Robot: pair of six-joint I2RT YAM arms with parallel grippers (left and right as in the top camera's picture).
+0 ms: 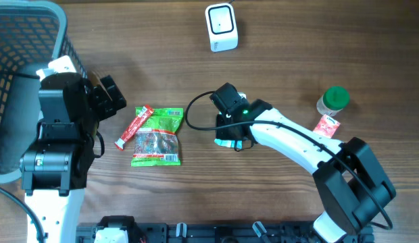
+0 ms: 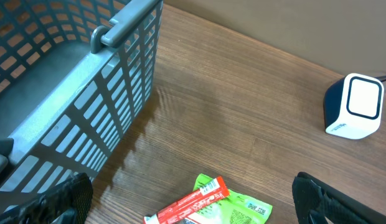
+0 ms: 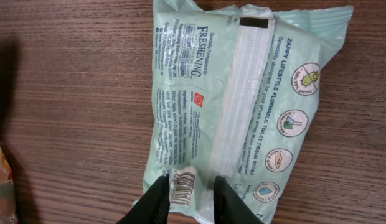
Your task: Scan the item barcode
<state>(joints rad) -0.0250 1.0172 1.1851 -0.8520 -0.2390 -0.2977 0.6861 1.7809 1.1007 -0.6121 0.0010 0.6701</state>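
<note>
A pale green pack of wipes (image 3: 243, 93) lies flat on the wooden table, its printed back face up. Its barcode (image 3: 183, 185) sits at the pack's near edge. My right gripper (image 3: 192, 193) is part open over that edge, with the barcode strip between its two black fingers. In the overhead view the pack (image 1: 229, 142) is mostly hidden under the right gripper (image 1: 231, 137) at mid-table. The white scanner (image 1: 221, 27) stands at the far edge, also seen as the scanner (image 2: 355, 106) in the left wrist view. My left gripper (image 1: 108, 94) hovers wide open with nothing in it, beside the basket.
A grey mesh basket (image 1: 34, 40) fills the far left corner. A red stick packet (image 1: 133, 127) and a green snack packet (image 1: 157, 136) lie left of centre. A green-capped bottle (image 1: 333, 100) and a red sachet (image 1: 326, 125) sit at the right.
</note>
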